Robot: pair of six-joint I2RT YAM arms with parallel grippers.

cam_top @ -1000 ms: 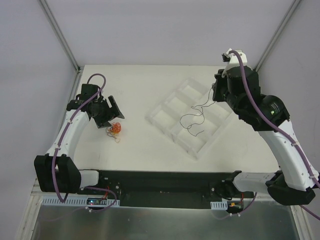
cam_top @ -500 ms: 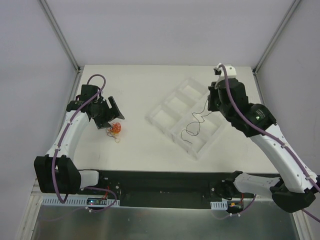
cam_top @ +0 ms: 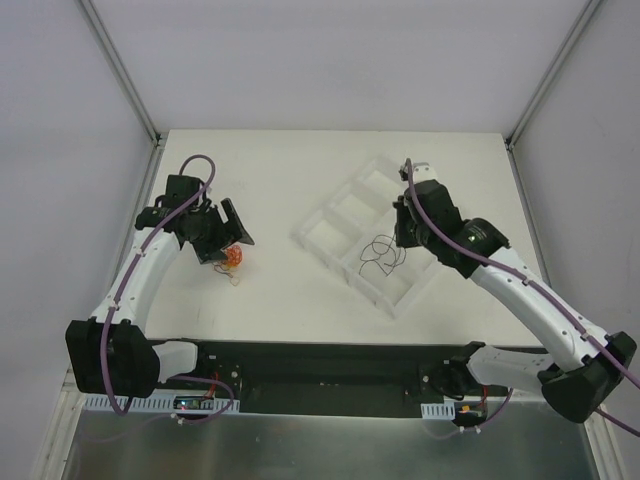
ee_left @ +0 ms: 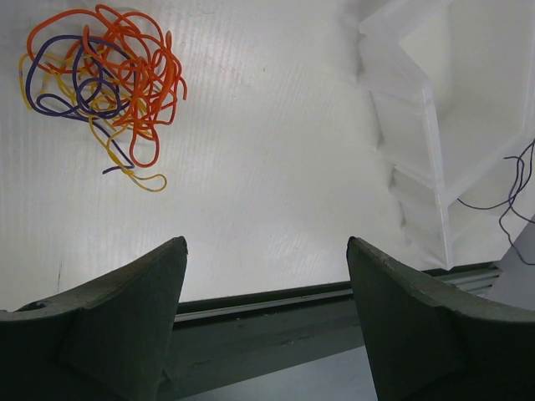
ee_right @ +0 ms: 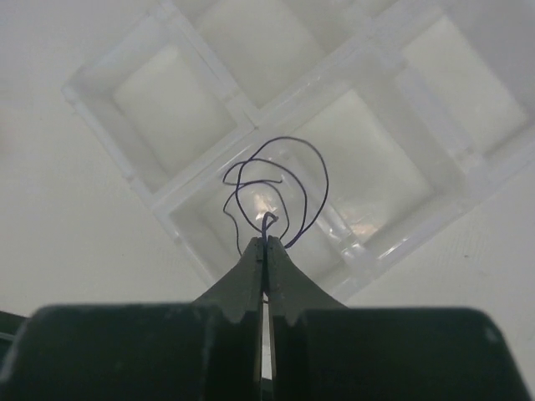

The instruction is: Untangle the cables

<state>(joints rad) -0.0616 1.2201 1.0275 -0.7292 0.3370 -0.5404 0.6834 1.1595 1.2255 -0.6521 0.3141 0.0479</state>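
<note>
A tangle of thin orange, yellow and purple cables (ee_left: 104, 79) lies on the white table; it shows as a small ball in the top view (cam_top: 232, 258). My left gripper (ee_left: 266, 251) is open and empty just beside it (cam_top: 232, 240). My right gripper (ee_right: 266, 242) is shut on a dark blue-black cable (ee_right: 284, 188), whose loops hang over a compartment of the clear tray (ee_right: 125, 67). In the top view this cable (cam_top: 380, 252) curls in the tray's near compartment below the right gripper (cam_top: 401, 238).
The clear divided tray (cam_top: 330, 215) lies tilted at the table's middle right, with several square compartments. A dark rail (cam_top: 320, 362) runs along the table's near edge. Frame posts stand at the back corners.
My right arm has come down and forward, lowering the dark cable from hanging stretched above the tray into loose loops in the near compartment. My left gripper shifted slightly toward the tangle.
</note>
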